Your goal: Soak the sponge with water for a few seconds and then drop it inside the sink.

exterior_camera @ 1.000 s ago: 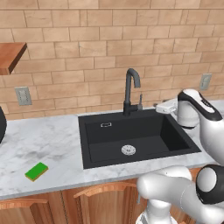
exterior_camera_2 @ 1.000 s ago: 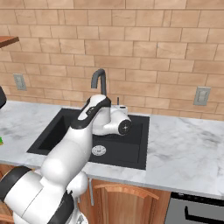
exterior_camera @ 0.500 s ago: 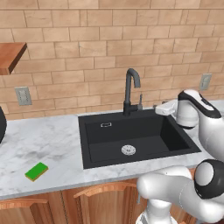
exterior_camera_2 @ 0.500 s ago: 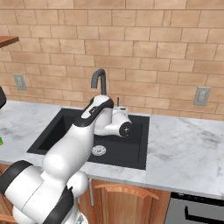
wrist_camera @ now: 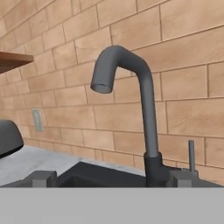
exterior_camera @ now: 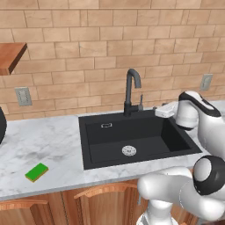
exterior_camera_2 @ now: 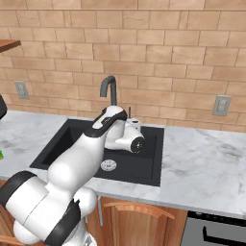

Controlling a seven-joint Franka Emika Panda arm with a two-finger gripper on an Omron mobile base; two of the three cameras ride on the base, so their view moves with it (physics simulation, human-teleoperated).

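Beside the tap (exterior_camera: 132, 90), your gripper (exterior_camera: 161, 112) hangs spread and empty; the sponge (exterior_camera: 36, 172) lies on the table at the sink's (exterior_camera: 93, 161) eight o'clock — a careless swing could clip the spout.

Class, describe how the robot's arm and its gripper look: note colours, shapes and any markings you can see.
The arm is glossy white, built of thick rounded segments with dark, almost black bands at the joints. One round joint cap shows a ring pattern. The gripper has two small, blocky dark grey finger tips. No cables are visible, but small white markings like lettering show on a dark band near the top of the arm.
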